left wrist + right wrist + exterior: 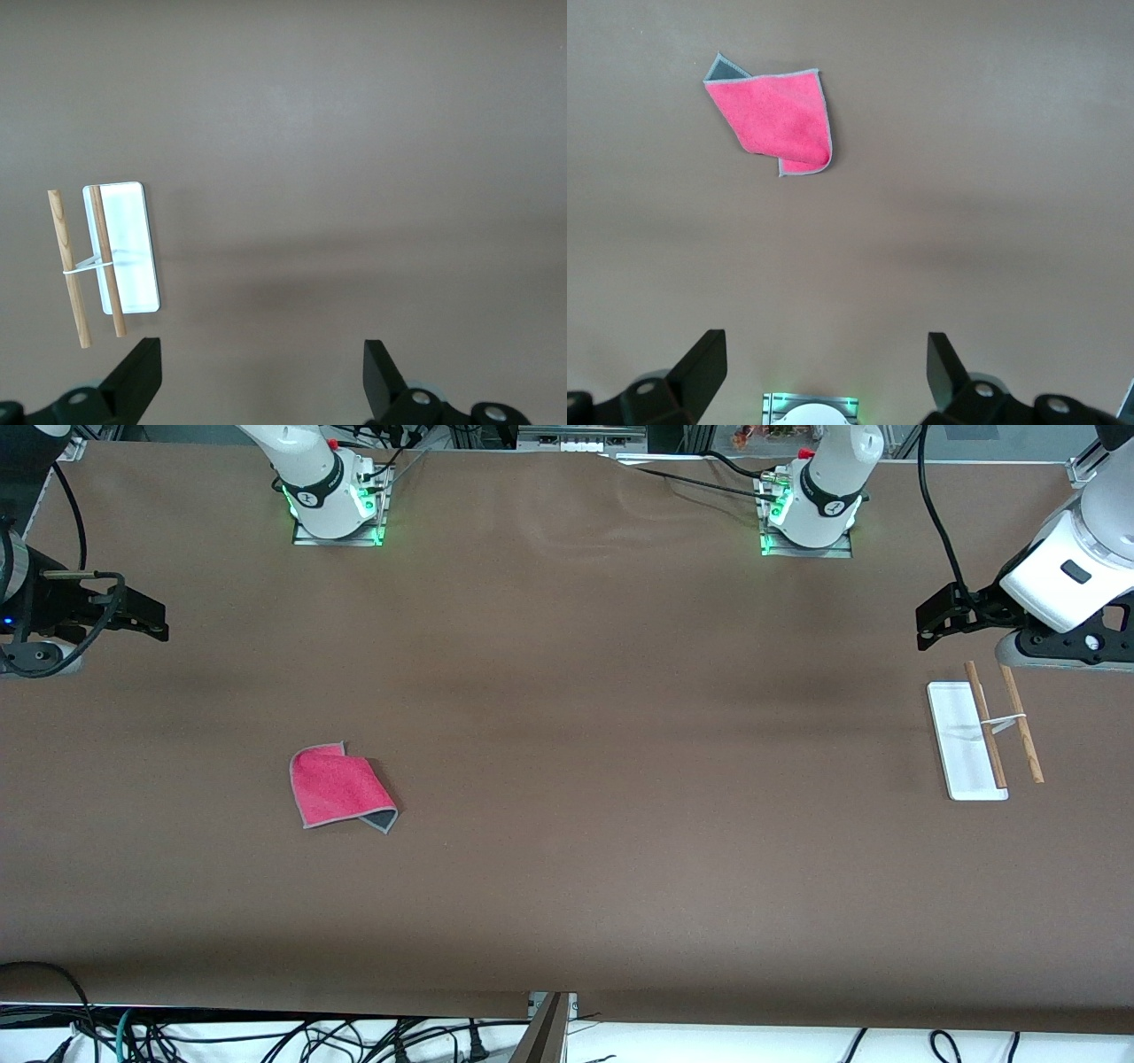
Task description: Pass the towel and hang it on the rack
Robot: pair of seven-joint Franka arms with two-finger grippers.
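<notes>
The towel (341, 786) lies on the brown table toward the right arm's end, pink-red face up, with one corner folded to show dark grey. It also shows in the right wrist view (775, 115). The rack (974, 735) stands toward the left arm's end, with a white base and two brown rods. It also shows in the left wrist view (111, 257). My left gripper (928, 624) hangs open and empty over bare table beside the rack (261, 372). My right gripper (155, 620) hangs open and empty over bare table at the right arm's end, well apart from the towel (826, 367).
The two arm bases (337, 514) (806, 522) glow green along the table's edge farthest from the front camera. Black cables (266, 1036) lie below the edge nearest the front camera. The table (567, 824) is one wide brown sheet.
</notes>
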